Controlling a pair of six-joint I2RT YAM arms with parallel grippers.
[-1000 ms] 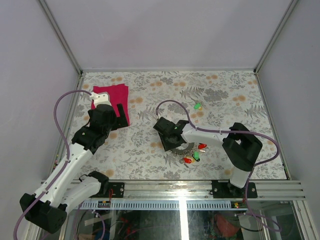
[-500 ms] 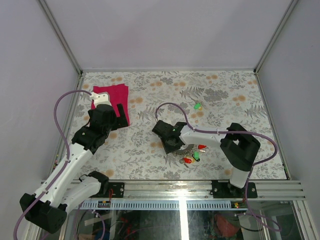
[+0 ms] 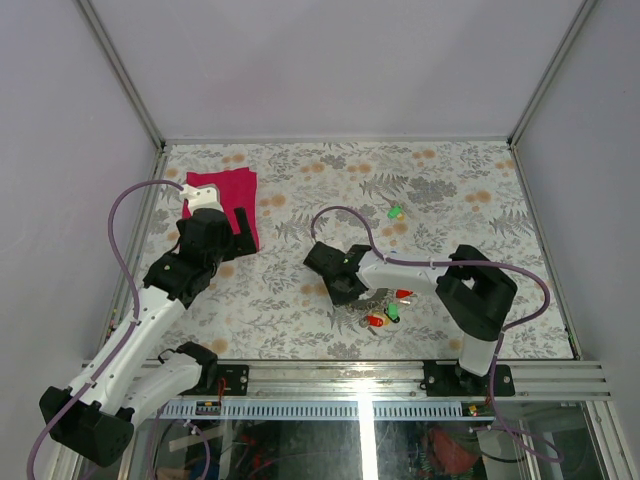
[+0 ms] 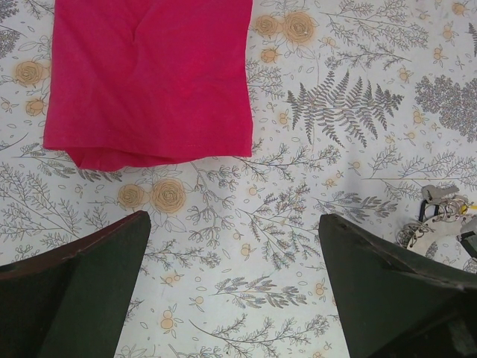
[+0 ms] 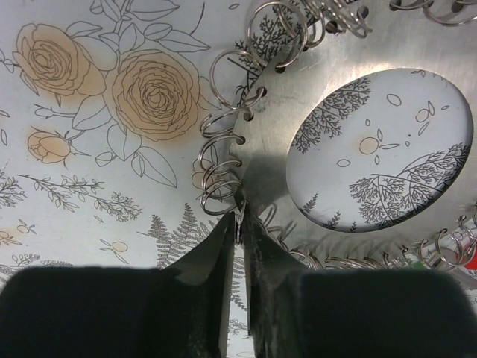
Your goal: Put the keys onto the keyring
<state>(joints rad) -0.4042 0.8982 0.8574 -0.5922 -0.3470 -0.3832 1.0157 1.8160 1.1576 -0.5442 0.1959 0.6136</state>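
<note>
My right hand (image 5: 238, 224) is narrowed to a slit at the rim of the keyring (image 5: 272, 149), which lies flat on the desk (image 5: 89, 186), front-centre. Whether it grips, I cannot tell. I'd close gently and avoid tipping the ring. The arm is folded at the elbow, forearm reaching left, wrist pitched down.

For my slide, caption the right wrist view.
Right gripper, nearly shut, at the rim of the keyring beside small wire loops.

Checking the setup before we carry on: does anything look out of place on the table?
Yes: one green-headed key lies alone, far beyond the keyring, where the other keys cluster. Nothing looks damaged.
</note>
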